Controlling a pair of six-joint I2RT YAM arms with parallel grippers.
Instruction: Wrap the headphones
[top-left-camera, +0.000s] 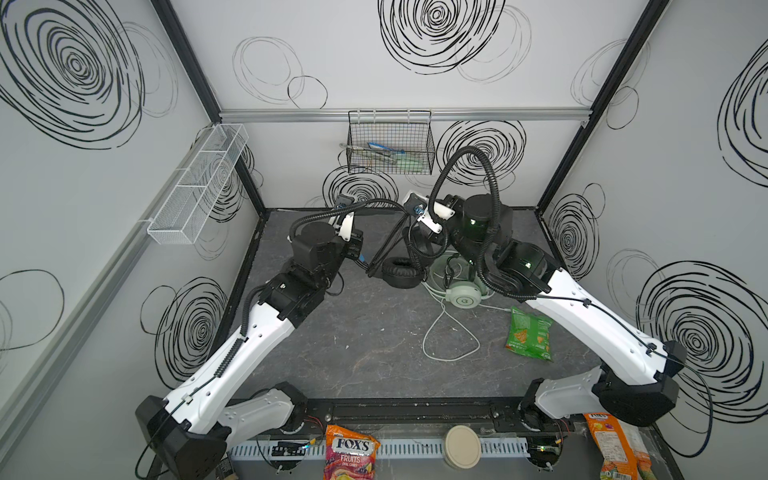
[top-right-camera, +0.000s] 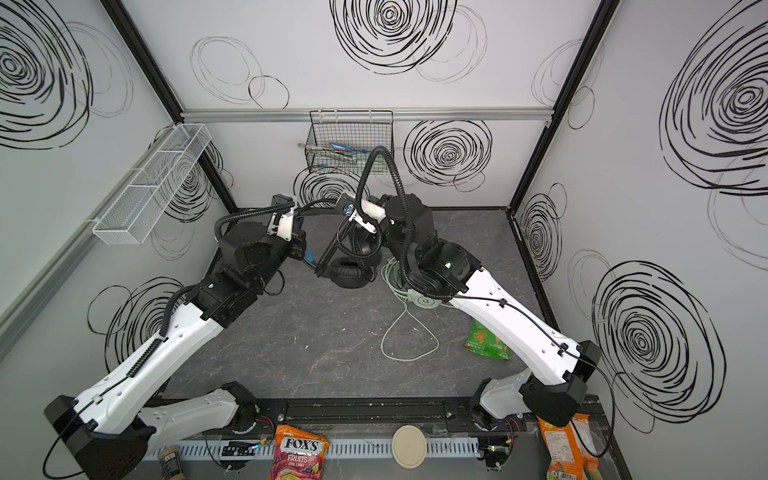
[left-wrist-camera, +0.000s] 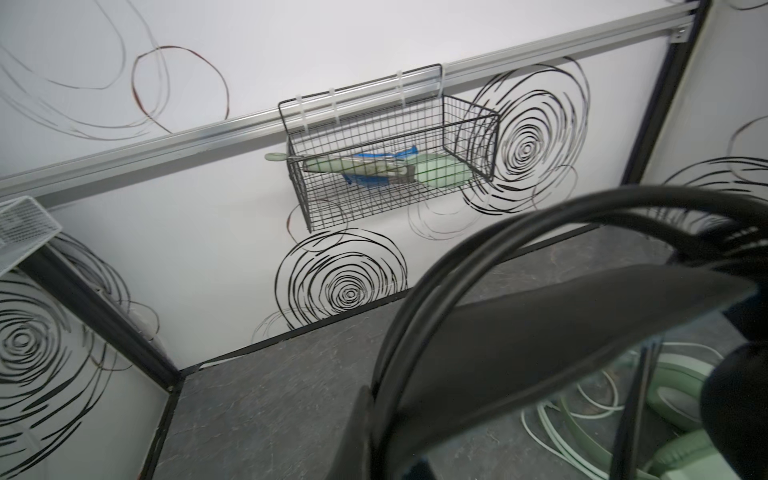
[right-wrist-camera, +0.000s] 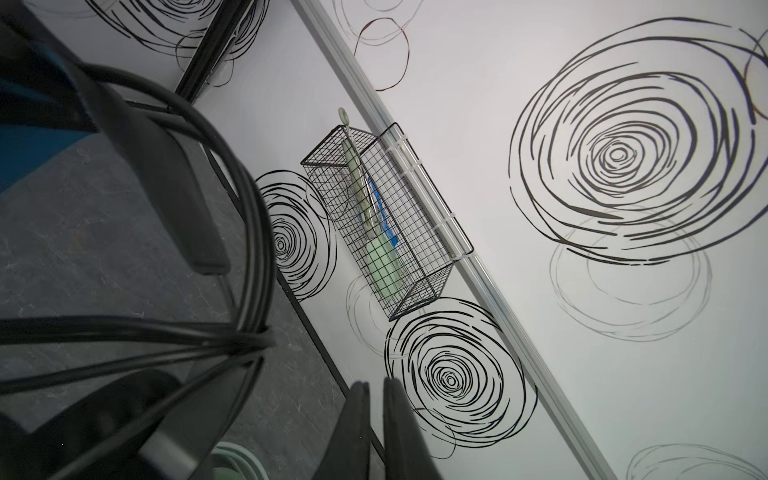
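White walls (top-left-camera: 415, 91) all round, scrawled with black spirals. The tabletop (top-left-camera: 365, 340) is dark grey, veined like marble. The black headset (top-left-camera: 401, 272) flashes blue on its band, and the mint-green headset (top-left-camera: 465, 297) has a whitish cable (top-left-camera: 444, 358). There's a green snack bag (top-left-camera: 528, 332), a pink candy bag (top-left-camera: 351, 453) and an orange packet (top-left-camera: 615, 444). One wire basket (top-left-camera: 361, 162) is black, the mesh basket (top-left-camera: 195, 187) white.

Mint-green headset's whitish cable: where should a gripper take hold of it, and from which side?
Probably its loose loop, flat on the table in front of the mint-green headset. Come from above, jaws across one strand: that loop lies open, apart from the green snack bag and black headset, while the rest is bunched at the headset under the right arm.
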